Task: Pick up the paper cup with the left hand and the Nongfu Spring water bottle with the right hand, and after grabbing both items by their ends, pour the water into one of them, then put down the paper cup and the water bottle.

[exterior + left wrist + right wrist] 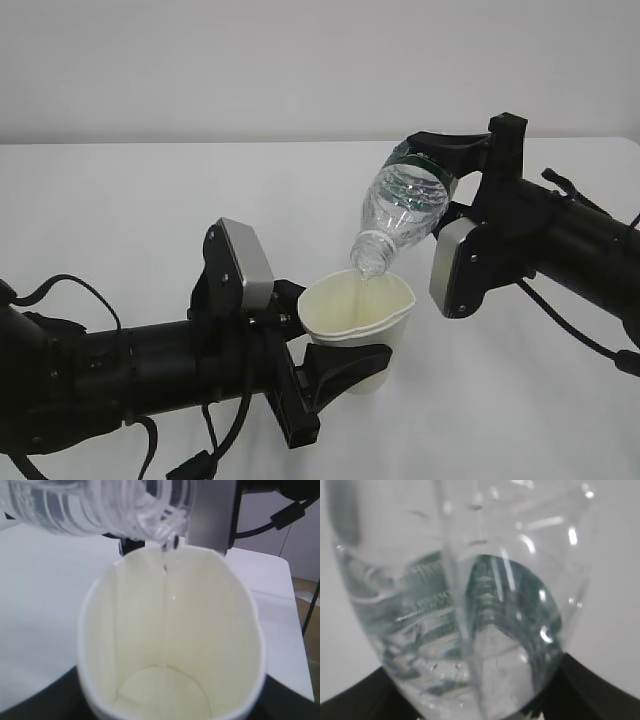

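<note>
Two arms: both meet over the white table, each holding one thing, cup below and bottle above.
Bottle axis: the Nongfu Spring water bottle is tipped steeply, base up and to the right, open neck down and to the left, just over the cup's far rim.
Bottle place: held near its base end by the right hand; in the right wrist view the ribbed body fills the picture between the dark jaws.
Bottle make: clear ribbed plastic, narrow neck, no cap, dark green label band near the base.
Cup axis: the paper cup stands near upright, mouth upward, lifted off the table.
Cup place: clamped around its middle by the left hand.
Cup make: white tapered paper, rolled rim squeezed to an oval, pale yellowish inside with a round bottom.
Water: the water falls in a thin clear thread from the neck into the cup.
Left jaws: pinching the cup.
Right jaws: pinching the bottle.
Hands' look: black, each with a silver-grey plate and black cables.
</note>
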Controlling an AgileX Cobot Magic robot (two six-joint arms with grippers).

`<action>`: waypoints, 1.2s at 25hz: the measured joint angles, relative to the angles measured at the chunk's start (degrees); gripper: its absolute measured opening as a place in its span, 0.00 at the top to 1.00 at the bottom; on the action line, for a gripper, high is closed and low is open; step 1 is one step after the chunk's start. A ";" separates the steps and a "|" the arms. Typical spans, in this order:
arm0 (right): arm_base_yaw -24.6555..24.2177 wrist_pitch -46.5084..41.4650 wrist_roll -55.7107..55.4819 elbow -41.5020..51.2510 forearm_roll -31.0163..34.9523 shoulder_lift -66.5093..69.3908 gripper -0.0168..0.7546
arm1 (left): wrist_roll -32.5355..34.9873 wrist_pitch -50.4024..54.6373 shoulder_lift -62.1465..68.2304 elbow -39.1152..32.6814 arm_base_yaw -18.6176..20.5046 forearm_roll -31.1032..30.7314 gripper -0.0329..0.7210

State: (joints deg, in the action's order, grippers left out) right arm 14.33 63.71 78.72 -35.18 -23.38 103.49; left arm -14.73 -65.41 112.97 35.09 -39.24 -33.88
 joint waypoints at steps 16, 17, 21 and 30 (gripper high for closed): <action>0.00 0.00 0.27 0.00 0.09 0.00 0.36 | 0.00 0.00 0.00 0.00 0.00 0.00 0.39; 0.00 0.00 0.27 0.00 0.09 0.00 0.36 | 0.00 0.00 0.00 0.00 0.00 0.00 0.39; 0.00 0.00 0.37 0.00 0.09 0.00 0.36 | 0.00 0.00 0.00 0.00 0.00 0.00 0.39; 0.00 0.00 0.37 0.00 0.09 0.00 0.36 | 0.00 0.00 0.00 0.00 0.00 0.00 0.39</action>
State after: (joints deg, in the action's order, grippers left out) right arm 14.33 63.71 79.08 -35.18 -23.29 103.49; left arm -14.73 -65.41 112.97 35.09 -39.24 -33.88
